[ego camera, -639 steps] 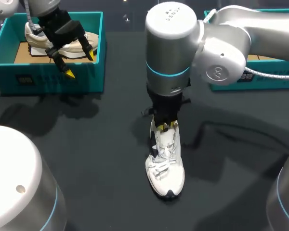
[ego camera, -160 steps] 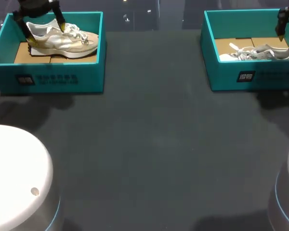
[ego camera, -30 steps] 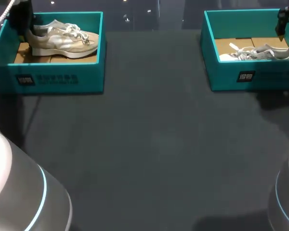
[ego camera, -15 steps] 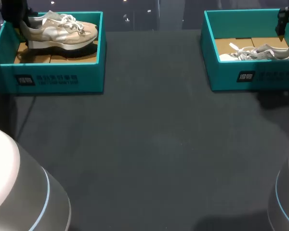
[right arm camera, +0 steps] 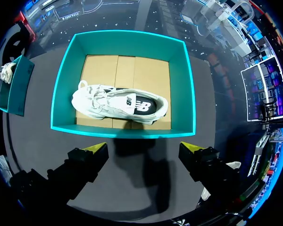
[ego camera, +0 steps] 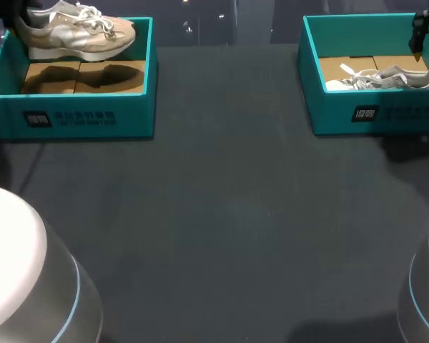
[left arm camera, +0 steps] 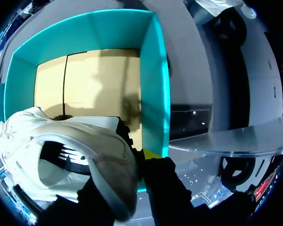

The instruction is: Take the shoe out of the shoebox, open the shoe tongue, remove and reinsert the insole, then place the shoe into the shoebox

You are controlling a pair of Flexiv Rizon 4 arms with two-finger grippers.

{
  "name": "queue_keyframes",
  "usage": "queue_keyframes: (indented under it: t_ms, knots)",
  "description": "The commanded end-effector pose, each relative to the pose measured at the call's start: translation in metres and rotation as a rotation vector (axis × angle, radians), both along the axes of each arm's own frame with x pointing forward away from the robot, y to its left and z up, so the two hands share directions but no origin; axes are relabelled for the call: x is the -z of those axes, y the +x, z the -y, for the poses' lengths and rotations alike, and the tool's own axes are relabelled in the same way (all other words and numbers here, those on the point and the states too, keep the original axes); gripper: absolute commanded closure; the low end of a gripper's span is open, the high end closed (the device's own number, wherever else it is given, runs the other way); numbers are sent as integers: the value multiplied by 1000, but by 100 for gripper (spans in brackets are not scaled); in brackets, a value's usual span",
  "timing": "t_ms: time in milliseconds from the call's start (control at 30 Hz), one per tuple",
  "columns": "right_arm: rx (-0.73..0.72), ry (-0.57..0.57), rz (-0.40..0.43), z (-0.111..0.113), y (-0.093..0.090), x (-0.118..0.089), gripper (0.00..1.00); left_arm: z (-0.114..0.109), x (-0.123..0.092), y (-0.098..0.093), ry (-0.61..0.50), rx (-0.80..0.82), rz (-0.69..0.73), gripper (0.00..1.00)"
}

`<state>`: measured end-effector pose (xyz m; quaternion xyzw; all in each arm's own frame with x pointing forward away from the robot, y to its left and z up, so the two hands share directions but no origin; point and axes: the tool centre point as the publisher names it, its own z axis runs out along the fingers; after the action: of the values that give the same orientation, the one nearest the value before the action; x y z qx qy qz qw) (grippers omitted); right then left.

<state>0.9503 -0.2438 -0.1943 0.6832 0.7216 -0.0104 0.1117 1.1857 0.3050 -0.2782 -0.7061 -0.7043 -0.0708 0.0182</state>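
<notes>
Beige shoe (ego camera: 75, 32) held above the left shoebox (ego camera: 79, 118)
Left gripper (left arm camera: 132, 174) has its jaws closed on the heel, so the shoe hangs off the cardboard floor (ego camera: 86, 75), apparently high enough to pass over the walls toward the table (ego camera: 229, 214). Its long axis runs along the box's long side, near level, with the toe toward the table's middle and the heel at the gripper. Right gripper (right arm camera: 145, 149) hovers with jaws apart above the right shoebox (right arm camera: 122, 133), where the white shoe (right arm camera: 118, 103) stands on its sole.
</notes>
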Motion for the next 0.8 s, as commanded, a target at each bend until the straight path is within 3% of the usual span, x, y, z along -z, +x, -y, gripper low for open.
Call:
queue_keyframes:
  t_ms: [33, 300, 500, 800]
  knots:
    - [0, -1, 2, 0, -1, 0, 0, -2, -36, -13, -2, -7, 8, 100]
    - [0, -1, 2, 0, -1, 0, 0, 5, -76, -26, 24, -30, 46, 100]
    - [0, -1, 2, 0, -1, 0, 0, 16, -108, -49, 17, -29, 45, 100]
    - [0, -1, 2, 0, -1, 0, 0, 49, -146, -89, 13, -15, 66, 100]
